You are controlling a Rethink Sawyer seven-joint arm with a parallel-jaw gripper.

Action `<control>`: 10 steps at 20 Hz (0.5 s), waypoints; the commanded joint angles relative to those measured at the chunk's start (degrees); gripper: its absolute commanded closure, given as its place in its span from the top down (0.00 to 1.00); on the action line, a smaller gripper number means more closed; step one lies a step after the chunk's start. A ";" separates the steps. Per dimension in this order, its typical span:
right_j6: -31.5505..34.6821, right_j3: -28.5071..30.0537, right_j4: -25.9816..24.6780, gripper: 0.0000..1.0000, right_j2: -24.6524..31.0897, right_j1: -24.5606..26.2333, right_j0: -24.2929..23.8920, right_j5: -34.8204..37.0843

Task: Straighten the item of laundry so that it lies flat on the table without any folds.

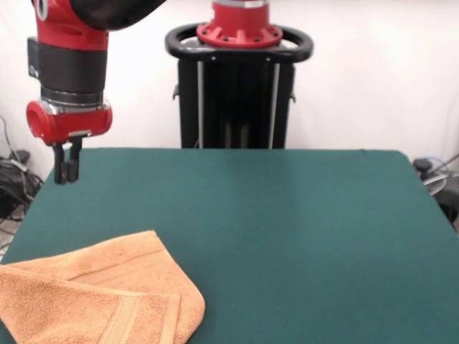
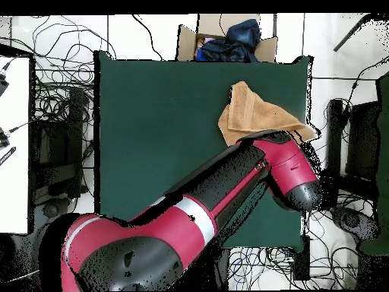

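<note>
A: Beyond the far edge in the overhead view we log an open cardboard box (image 2: 228, 36) holding dark blue cloth (image 2: 232, 39).

B: Agreed. We also note tangled cables (image 2: 57, 99) across the pale tiled floor (image 2: 334, 46) on both sides (thickest on the left).

A: In the front view, a plain white wall (image 1: 373, 79) behind, and more cables (image 1: 11, 179) low at the left edge.
</note>
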 commanded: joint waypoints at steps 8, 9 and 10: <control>11.90 -4.30 6.91 0.00 9.05 3.94 -1.90 1.24; 11.50 -4.58 7.38 0.00 9.59 3.75 -2.33 1.07; 11.10 -4.86 7.84 0.00 10.13 3.56 -2.75 0.89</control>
